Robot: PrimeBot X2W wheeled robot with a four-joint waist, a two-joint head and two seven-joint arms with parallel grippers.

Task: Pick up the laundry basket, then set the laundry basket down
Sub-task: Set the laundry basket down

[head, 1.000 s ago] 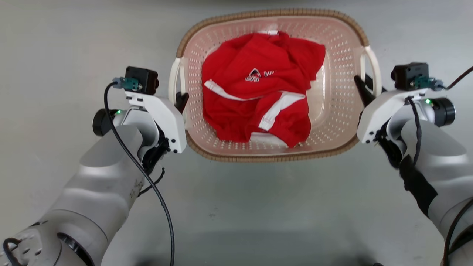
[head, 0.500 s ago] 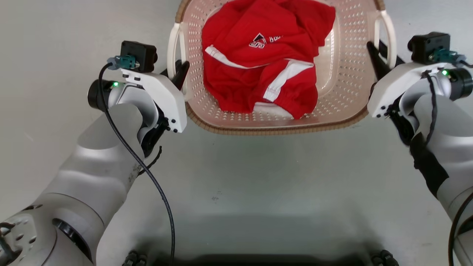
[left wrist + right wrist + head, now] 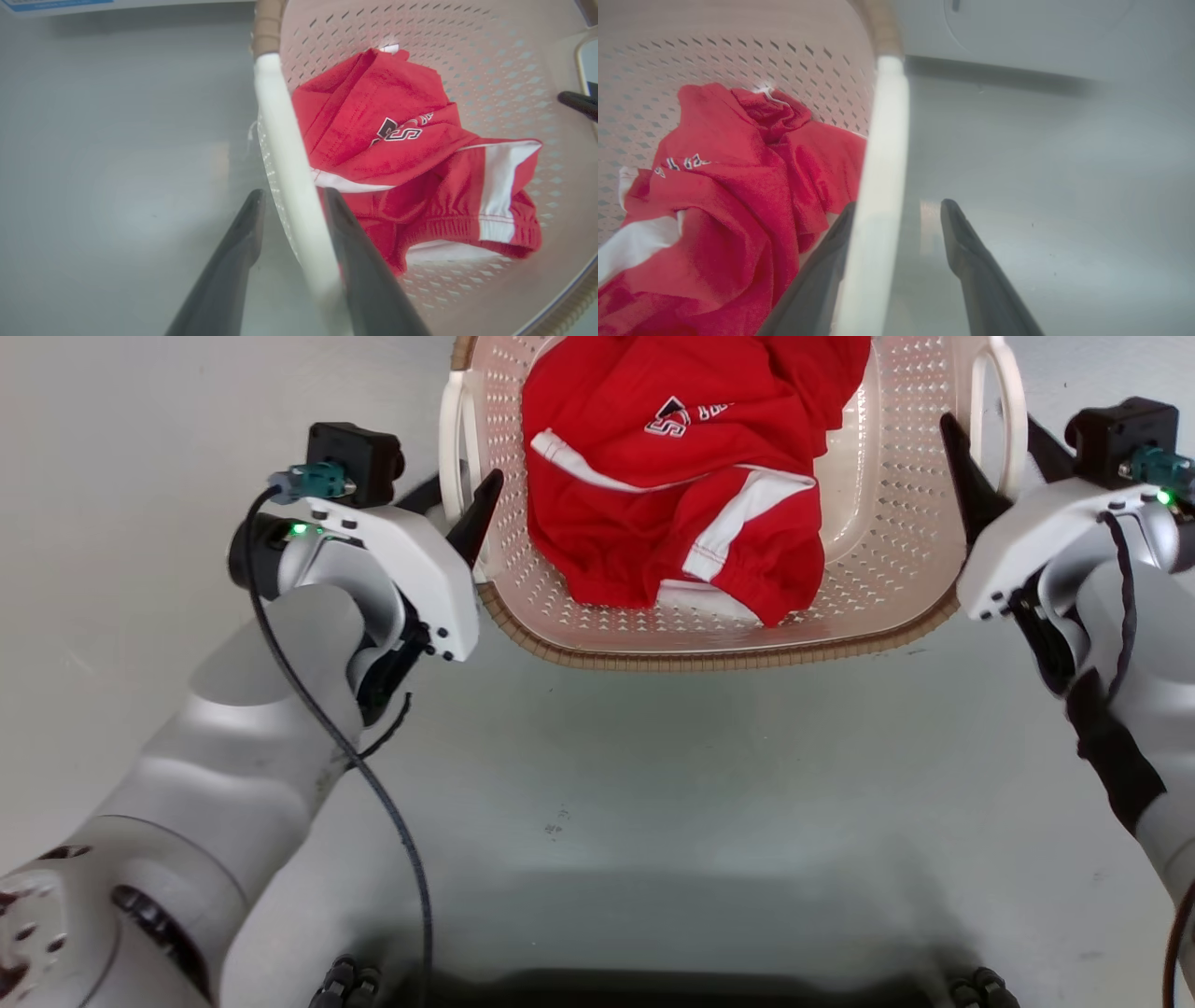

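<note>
The perforated, pale pink plastic laundry basket, rimmed in brown woven-look trim, sits on the smooth grey floor. It holds a crumpled red garment with white stripes. The left gripper and right gripper straddle its white loop handles, fingers parted, not clamping.

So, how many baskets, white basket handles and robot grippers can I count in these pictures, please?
Laundry basket: 1
White handles: 2, the left handle and the right handle
Grippers: 2, the left gripper and the right gripper
Total: 5
</note>
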